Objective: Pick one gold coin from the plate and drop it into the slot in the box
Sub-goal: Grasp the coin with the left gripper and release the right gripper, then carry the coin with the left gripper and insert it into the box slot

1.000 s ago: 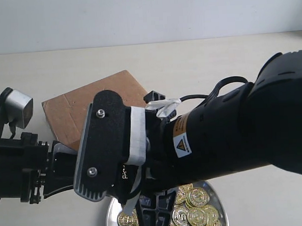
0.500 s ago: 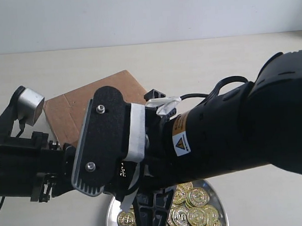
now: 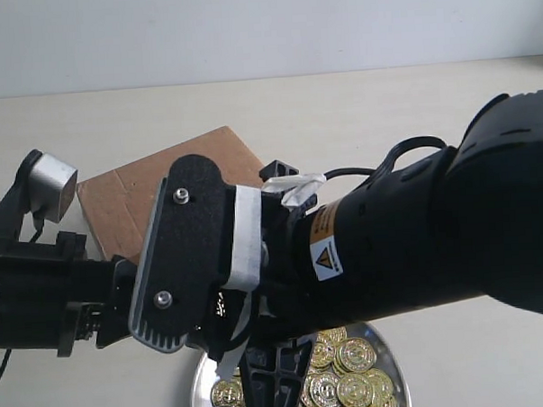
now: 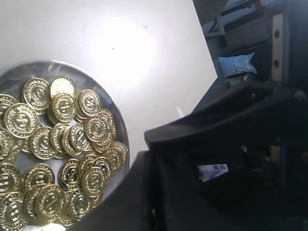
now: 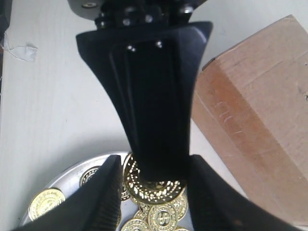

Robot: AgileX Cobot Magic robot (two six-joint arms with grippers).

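Observation:
The silver plate (image 3: 396,378) (image 4: 29,67) (image 5: 67,178) holds several gold coins (image 4: 62,108). My right gripper (image 5: 155,192) points down over it, and one raised gold coin (image 5: 154,188) spans the gap between its fingers (image 5: 103,197), rim touching both. A black finger of my left gripper (image 5: 159,168) lies across that coin's upper half; whether it grips the coin is hidden. The brown box (image 3: 127,205) (image 5: 260,110) stands beside the plate. Its slot is out of view. In the exterior view the right arm (image 3: 417,242) hides part of the plate.
The left arm (image 3: 41,304) reaches in low from the left, under the right wrist housing (image 3: 188,261). The pale table (image 3: 358,110) stretches behind the box to a white wall. A scrap of thread (image 5: 19,48) lies on the table. Shelving (image 4: 240,43) stands beyond the table edge.
The left arm has slid rightward and under the right wrist, its camera rising and tilting. The right arm and the plate have stayed put.

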